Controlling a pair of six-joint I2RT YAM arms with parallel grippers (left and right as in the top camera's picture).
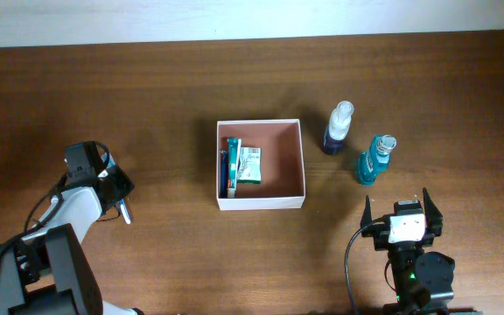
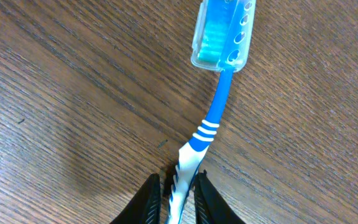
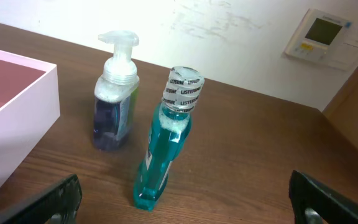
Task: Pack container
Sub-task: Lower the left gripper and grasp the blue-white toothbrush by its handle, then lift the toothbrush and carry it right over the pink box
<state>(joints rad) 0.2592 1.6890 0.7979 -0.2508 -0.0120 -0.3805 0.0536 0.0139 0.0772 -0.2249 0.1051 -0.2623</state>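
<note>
Where visible beyond the container (image 1: pixel 261 203), dark wood-grain table (image 1: pixel 147 87), white wall (image 3: pixel 229 37) behind.

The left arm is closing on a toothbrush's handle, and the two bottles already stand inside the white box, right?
Not quite. The left gripper is indeed closing on the toothbrush's handle, but the pump bottle and the Listerine bottle stand on the table beside the container, not inside it; the overhead view shows this.

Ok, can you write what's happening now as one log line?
left gripper: closing on toothbrush | right gripper: open, empty | container: green box inside
</note>
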